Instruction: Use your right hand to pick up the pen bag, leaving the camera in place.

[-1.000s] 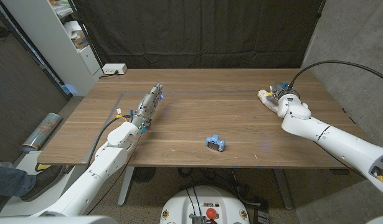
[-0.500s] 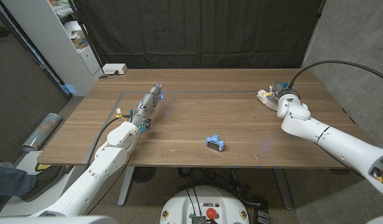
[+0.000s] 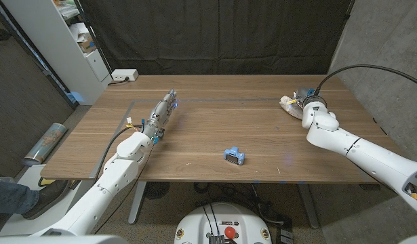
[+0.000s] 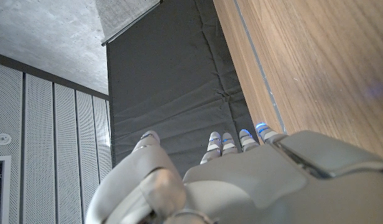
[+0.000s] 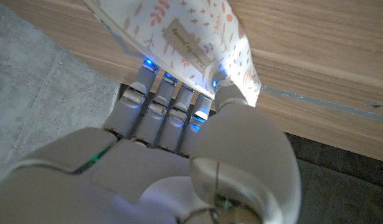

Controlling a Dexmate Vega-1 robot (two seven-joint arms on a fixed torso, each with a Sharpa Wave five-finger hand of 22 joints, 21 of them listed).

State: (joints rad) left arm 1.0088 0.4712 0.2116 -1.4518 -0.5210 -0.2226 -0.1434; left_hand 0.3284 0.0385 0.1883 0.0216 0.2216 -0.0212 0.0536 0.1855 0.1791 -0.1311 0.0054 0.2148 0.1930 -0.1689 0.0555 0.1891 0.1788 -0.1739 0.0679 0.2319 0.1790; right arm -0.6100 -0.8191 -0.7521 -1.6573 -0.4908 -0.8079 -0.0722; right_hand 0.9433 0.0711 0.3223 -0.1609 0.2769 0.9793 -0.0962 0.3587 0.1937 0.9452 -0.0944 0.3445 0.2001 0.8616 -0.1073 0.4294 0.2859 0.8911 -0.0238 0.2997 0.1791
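The pen bag (image 3: 287, 102), cream cloth with a small leaf print, is at the far right of the wooden table (image 3: 262, 135). My right hand (image 3: 307, 105) grips it. In the right wrist view the pen bag (image 5: 185, 37) lies over my fingers (image 5: 160, 99), and the thumb presses on its edge. The camera (image 3: 234, 156), a small blue and grey block, stands alone near the front middle of the table, far from both hands. My left hand (image 3: 164, 110) reaches across the left part of the table, fingers stretched out and apart, holding nothing. The same left hand (image 4: 241, 174) shows from behind in the left wrist view.
A white box (image 3: 124, 75) sits at the table's far left corner. A shelf unit (image 3: 79, 41) stands beyond the left edge and a black curtain hangs behind. A thin taped line (image 3: 215, 100) runs across the far part of the tabletop. A black cable (image 3: 371, 70) arcs over my right arm.
My right hand has stayed in place with the pen bag in its grip. The camera and my left hand have not moved.
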